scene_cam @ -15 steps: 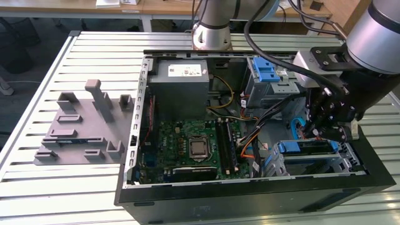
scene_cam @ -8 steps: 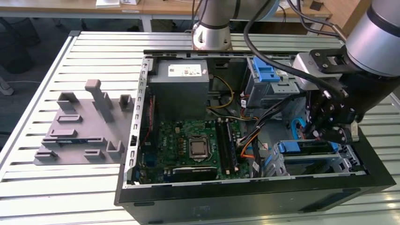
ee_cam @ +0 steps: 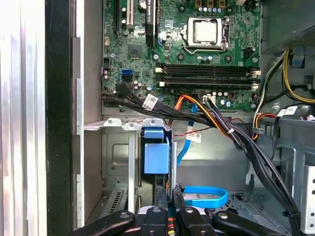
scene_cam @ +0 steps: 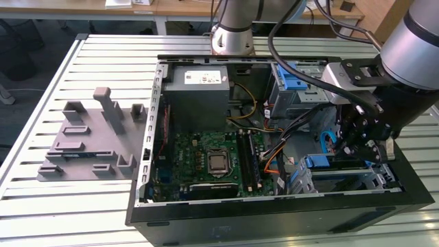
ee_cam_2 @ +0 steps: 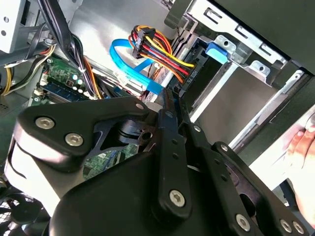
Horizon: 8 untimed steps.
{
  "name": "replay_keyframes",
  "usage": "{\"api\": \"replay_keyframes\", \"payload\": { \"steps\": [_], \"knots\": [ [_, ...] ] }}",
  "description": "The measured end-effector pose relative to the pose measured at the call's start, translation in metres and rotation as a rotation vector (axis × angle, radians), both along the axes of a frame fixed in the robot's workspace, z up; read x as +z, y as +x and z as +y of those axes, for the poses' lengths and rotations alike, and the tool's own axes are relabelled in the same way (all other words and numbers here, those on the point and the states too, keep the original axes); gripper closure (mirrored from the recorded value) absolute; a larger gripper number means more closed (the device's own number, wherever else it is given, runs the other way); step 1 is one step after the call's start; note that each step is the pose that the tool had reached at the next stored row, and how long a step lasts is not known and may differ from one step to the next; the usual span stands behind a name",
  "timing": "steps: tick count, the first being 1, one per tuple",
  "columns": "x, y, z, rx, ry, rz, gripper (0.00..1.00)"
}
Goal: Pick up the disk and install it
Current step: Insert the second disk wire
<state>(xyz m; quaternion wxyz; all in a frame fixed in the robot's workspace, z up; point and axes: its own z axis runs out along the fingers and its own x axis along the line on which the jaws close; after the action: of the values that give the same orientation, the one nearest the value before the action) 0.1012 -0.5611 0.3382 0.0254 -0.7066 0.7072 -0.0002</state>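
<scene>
Slatted worktop (scene_cam: pixel 41 206) carries an open computer case (scene_cam: pixel 274 213); the pincer (scene_cam: pixel 358 146), clenched, sits inside beside its drive cage (scene_cam: pixel 343 177).

Gripper (scene_cam: pixel 358 146) fingertips are hidden inside the case (scene_cam: pixel 274 216); jaws nearly closed. A hand (ee_cam_2: pixel 301 147) is cut by the second wrist view's edge.

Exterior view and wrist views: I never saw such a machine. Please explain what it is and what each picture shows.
The grey machine is a robot arm with a black gripper. The exterior view, from a camera off the arm, shows an open computer case on a slatted metal table, a grey holder on that view's left. Both wrist views come from cameras on the arm, looking into the case. The gripper is at a metal cage with a blue plastic part inside. Whether it grips anything, I cannot tell.
</scene>
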Motion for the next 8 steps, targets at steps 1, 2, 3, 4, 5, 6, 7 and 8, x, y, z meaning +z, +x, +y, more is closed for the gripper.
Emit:
{"api": "replay_keyframes", "payload": {
  "steps": [1,2,3,4,5,6,7,8],
  "knots": [
    [-0.0001,0.0,-0.0001,0.0,-0.0001,-0.0001,0.84],
    [-0.0004,0.0,-0.0003,0.0,-0.0001,-0.0001,0.84],
    [-0.0006,0.0,-0.0005,0.0,0.0,-0.0001,0.84],
    [-0.0008,0.0,-0.0006,0.0,-0.0001,-0.0001,0.84],
    [-0.001,0.0,-0.0011,0.0,-0.0002,0.0,0.84],
    [-0.0013,0.0,-0.0016,0.0,-0.0001,-0.0001,0.84],
    [-0.0015,0.0,-0.0019,0.0,-0.0001,-0.0001,0.84],
    [-0.0017,0.0,-0.0021,0.0,0.0,-0.0001,0.84]
  ]
}}
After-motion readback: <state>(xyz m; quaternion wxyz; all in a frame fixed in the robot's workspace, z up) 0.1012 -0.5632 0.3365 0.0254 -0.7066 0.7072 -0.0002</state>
